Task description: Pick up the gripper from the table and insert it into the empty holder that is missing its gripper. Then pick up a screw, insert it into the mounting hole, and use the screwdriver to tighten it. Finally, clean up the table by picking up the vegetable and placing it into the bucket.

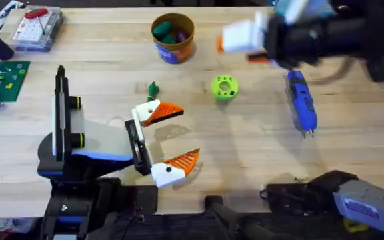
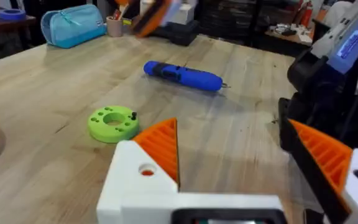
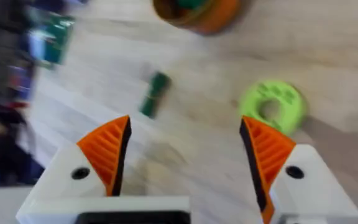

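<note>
Hovering high over the far right of the bench (image 1: 259, 153), the right end effector (image 3: 185, 155) has its fingers spread wide with nothing between them. The vegetable (image 1: 153, 89) lies loose on the wood, just left of the lime-green disc (image 1: 224, 87) and near the bucket (image 1: 173, 37), which stands toward the far edge with green pieces already inside. By my reading the clean-up step is in hand: the right wrist view looks down at the vegetable and the bucket beyond it.

Left end effector (image 1: 169, 140) is held well above the middle of the bench, fingers wide apart, empty. Both of its orange tips are in place.

Next move, as I judge it: drop the right end effector over the vegetable, close, lift, carry the short way to the bucket.

Room: open wood around the vegetable on most sides; the disc sits near on one side. The blue screwdriver (image 1: 302, 103) lies well apart to the right. Bucket rim unobstructed.
</note>
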`<action>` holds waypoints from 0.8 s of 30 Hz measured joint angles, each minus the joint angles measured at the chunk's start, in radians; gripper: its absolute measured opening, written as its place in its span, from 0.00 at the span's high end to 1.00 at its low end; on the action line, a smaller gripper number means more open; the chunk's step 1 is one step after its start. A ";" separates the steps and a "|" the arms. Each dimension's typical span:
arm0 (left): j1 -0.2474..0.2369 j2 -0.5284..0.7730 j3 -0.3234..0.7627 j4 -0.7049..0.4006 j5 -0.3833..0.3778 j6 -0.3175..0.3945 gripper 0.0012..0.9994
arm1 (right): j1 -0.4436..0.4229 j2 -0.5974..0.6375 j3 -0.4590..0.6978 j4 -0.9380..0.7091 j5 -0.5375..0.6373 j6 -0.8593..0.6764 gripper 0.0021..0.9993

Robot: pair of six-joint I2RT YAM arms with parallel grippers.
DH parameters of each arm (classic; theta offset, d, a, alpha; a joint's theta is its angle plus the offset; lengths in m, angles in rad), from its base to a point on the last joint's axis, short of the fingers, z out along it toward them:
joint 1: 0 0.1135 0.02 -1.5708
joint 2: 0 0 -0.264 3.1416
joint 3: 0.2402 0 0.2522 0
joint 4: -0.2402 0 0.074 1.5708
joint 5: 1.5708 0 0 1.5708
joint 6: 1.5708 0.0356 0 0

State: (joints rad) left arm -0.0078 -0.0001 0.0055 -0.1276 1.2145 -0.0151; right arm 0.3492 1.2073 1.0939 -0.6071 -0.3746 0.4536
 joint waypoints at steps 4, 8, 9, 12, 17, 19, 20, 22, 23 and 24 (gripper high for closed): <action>0.000 0.000 0.000 0.000 0.001 0.000 0.01 | 0.000 -0.106 0.003 -0.227 0.144 -0.101 0.00; 0.000 0.000 0.000 0.000 0.001 0.000 0.01 | 0.000 -0.174 0.003 -0.400 0.238 -0.171 0.00; 0.000 0.000 0.000 0.000 0.001 0.000 0.01 | 0.000 -0.183 0.003 -0.432 0.251 -0.181 0.00; 0.000 0.000 0.000 0.000 0.001 0.000 0.01 | 0.000 -0.190 0.002 -0.474 0.276 -0.202 0.00; 0.000 0.000 0.000 0.000 0.001 0.000 0.01 | 0.002 -0.156 -0.021 -0.468 0.308 -0.223 0.00; 0.000 0.000 0.000 0.000 0.001 0.000 0.01 | 0.009 -0.122 -0.030 -0.458 0.327 -0.244 0.00; 0.000 0.000 0.000 0.000 0.001 0.000 0.01 | 0.014 -0.107 -0.032 -0.450 0.333 -0.256 0.00; 0.000 0.000 0.000 0.000 0.001 0.000 0.01 | 0.029 -0.078 -0.034 -0.435 0.339 -0.282 0.00; 0.000 0.000 0.000 0.000 0.000 0.000 0.01 | 0.036 -0.064 -0.035 -0.428 0.343 -0.295 0.00; 0.000 0.000 0.000 0.000 0.000 0.000 0.01 | 0.040 -0.056 -0.035 -0.424 0.345 -0.301 0.00</action>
State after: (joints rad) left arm -0.0078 -0.0002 0.0055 -0.1276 1.2148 -0.0151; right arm 0.3895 1.1518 1.0591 -1.0306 -0.0297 0.1524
